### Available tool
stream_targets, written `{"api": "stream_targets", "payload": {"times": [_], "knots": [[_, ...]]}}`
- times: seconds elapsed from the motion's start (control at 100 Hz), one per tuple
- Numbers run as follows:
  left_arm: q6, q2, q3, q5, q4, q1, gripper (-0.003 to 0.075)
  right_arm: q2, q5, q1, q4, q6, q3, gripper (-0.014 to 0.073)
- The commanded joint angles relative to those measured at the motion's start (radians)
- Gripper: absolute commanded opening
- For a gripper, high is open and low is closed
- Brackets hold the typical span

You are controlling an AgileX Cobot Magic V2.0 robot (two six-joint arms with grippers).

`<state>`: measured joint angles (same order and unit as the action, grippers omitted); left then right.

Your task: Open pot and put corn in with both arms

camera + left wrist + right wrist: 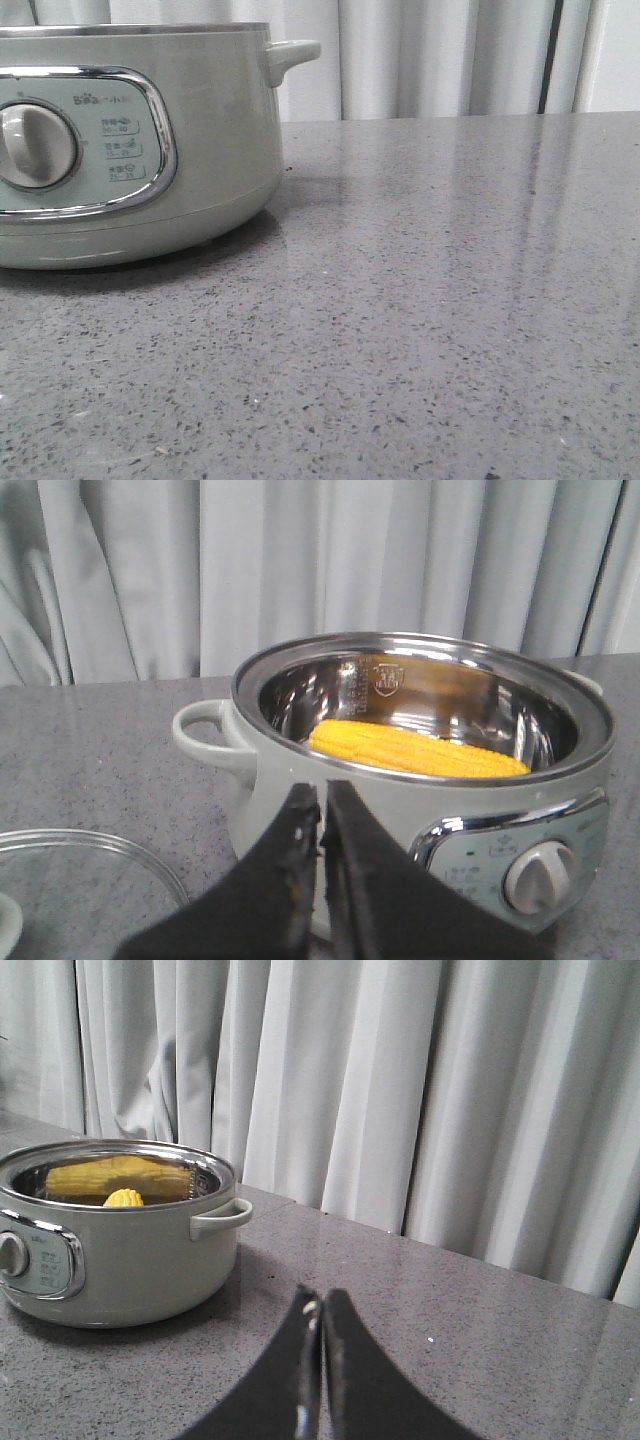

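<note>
While the pot [420, 780] stands open on the grey table [420, 330], the corn [415, 750] lies inside it; left gripper [322, 825] and right gripper [320, 1335] hang pinched together, empty.

The pot [200, 140] carried print on its control panel [85, 140] — a small brand word above the dial [35, 145], too blurred to spell out, and three small boxed labels with what looked like number ranges, perhaps "30-40". Inside the steel bowl [420, 695] sat an unreadable crest stamp.
</note>
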<state>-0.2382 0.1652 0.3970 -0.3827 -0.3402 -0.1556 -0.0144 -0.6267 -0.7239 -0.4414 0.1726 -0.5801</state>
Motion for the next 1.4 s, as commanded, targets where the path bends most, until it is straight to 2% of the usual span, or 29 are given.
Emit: {"api": "stream_targets", "payload": {"times": [0.0, 0.12, 0.24, 0.33, 0.38, 0.45, 0.54, 1.39], "knots": [[0.000, 0.003, -0.007, 0.081, 0.007, -0.007, -0.0020, -0.009, 0.071, 0.001, -0.029, 0.001, -0.021, -0.0043], [0.003, -0.047, -0.123, 0.203, 0.160, -0.007, -0.0020, -0.009, 0.071, 0.001, -0.029, 0.001, -0.021, -0.0043], [0.005, -0.130, -0.291, 0.308, 0.208, -0.007, -0.0020, -0.009, 0.071, 0.001, -0.029, 0.001, -0.021, -0.0043], [0.034, -0.202, -0.385, 0.305, 0.211, -0.007, -0.0020, -0.009, 0.071, 0.001, -0.029, 0.001, -0.021, -0.0043], [0.096, -0.199, -0.422, 0.307, 0.211, -0.007, -0.0020, -0.009, 0.071, 0.001, -0.029, 0.001, -0.021, -0.0043], [0.144, -0.196, -0.420, 0.185, 0.230, -0.007, -0.0020, -0.009, 0.071, 0.001, -0.029, 0.001, -0.021, -0.0043], [0.146, -0.200, -0.420, 0.113, 0.230, -0.007, -0.0020, -0.009, 0.071, 0.001, -0.031, 0.001, -0.021, -0.0043], [0.146, -0.200, -0.420, 0.116, 0.230, -0.005, -0.0020, -0.009, 0.071, 0.001, -0.031, 0.001, -0.019, -0.0043]]}}
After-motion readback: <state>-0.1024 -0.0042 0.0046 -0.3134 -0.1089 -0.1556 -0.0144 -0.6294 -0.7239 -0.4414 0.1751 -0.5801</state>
